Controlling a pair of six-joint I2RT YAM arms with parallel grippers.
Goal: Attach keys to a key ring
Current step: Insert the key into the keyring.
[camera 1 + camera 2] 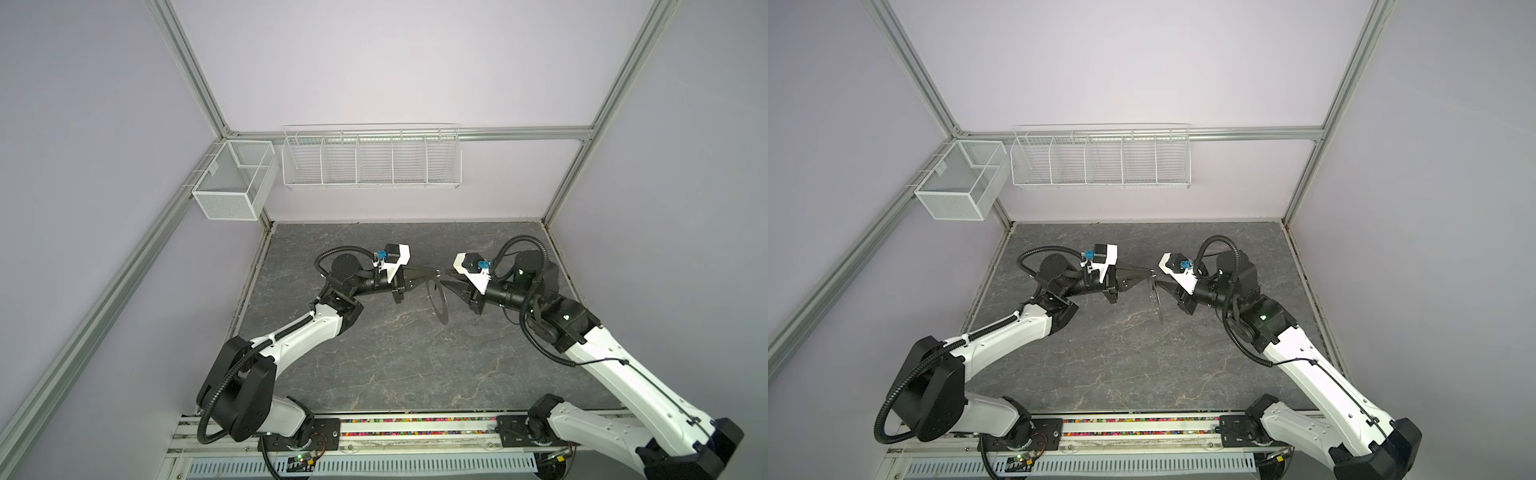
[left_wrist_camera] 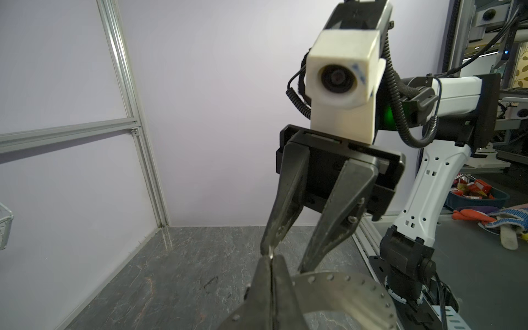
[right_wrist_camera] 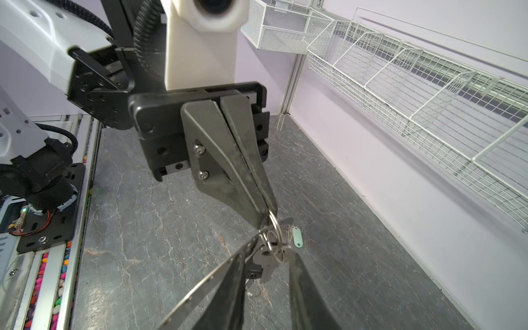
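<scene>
The key ring [image 1: 444,316], a flat grey disc with tiny holes round its rim, hangs almost edge-on above the middle of the table in both top views. My left gripper [image 1: 435,274] is shut on the disc's upper rim [image 2: 357,288]. In the right wrist view the keys [image 3: 267,263] dangle in a bunch from small wire loops at that rim. A pale green tag [image 3: 297,238] and a black tag [image 3: 254,271] hang with them. My right gripper [image 3: 268,258] faces the left one, open, its fingertips either side of the keys.
The dark marbled tabletop [image 1: 374,357] lies below the grippers. A white wire rack [image 1: 370,160] hangs on the back wall and a mesh box [image 1: 232,183] on the left wall. A rail with coloured beads [image 1: 415,428] runs along the front between the arm bases.
</scene>
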